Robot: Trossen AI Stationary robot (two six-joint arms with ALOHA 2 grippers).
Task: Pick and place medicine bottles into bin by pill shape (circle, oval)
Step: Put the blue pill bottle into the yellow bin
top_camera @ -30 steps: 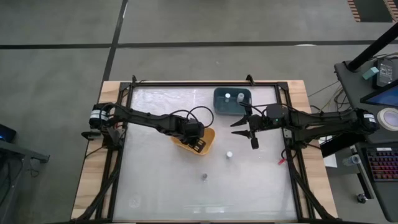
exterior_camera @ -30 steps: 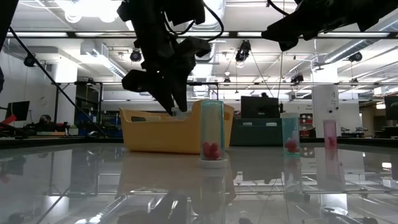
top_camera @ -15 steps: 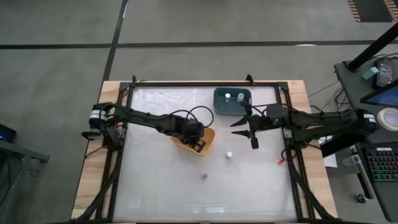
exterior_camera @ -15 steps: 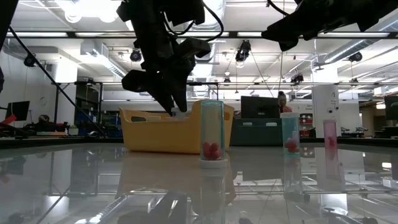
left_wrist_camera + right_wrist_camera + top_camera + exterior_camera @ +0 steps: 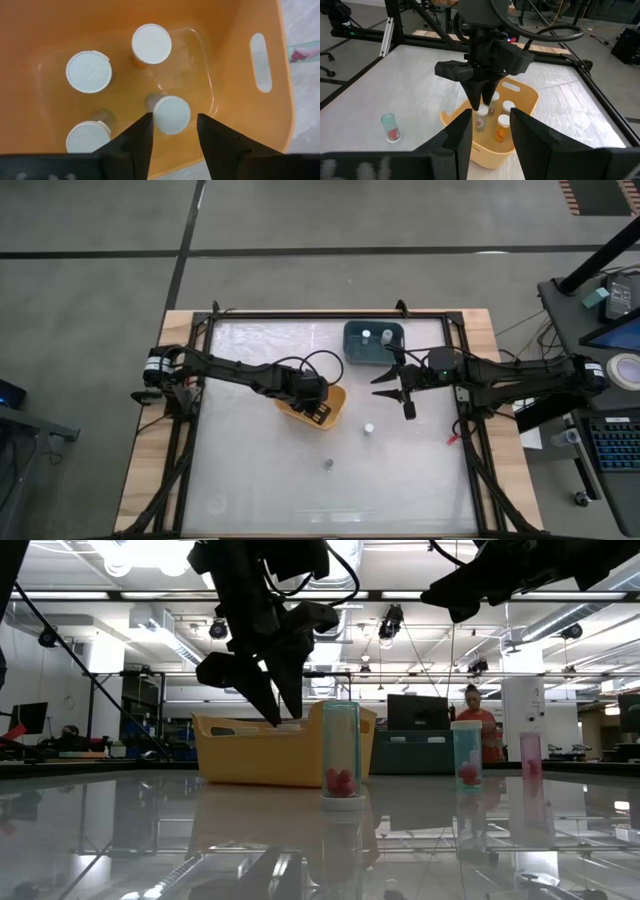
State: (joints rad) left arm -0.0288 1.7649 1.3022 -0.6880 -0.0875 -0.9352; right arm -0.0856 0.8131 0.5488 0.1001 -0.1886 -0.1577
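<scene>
My left gripper (image 5: 173, 118) hangs open over the orange-yellow bin (image 5: 250, 100), pointing steeply down. A white-capped medicine bottle (image 5: 171, 114) is below and between its fingertips, with a gap on each side. Several other white-capped bottles stand in this bin, among them one with an orange body (image 5: 151, 44). The teal bin (image 5: 373, 343) at the far side holds two bottles (image 5: 366, 335). Three bottles stand on the bare table (image 5: 368, 427), (image 5: 327, 464). My right gripper (image 5: 384, 380) waits open in the air near the teal bin, holding nothing.
In the low view three clear bottles with red pills stand upright on the table (image 5: 341, 755), (image 5: 466, 760), (image 5: 531, 765). A black frame (image 5: 330, 314) runs round the table. Beyond the table a person (image 5: 482, 730) stands in the room.
My left gripper has opened over the orange-yellow bin and let go of the white-capped bottle it had at its fingertips. The bottle now sits lower, inside the bin. Neither arm has shifted.
</scene>
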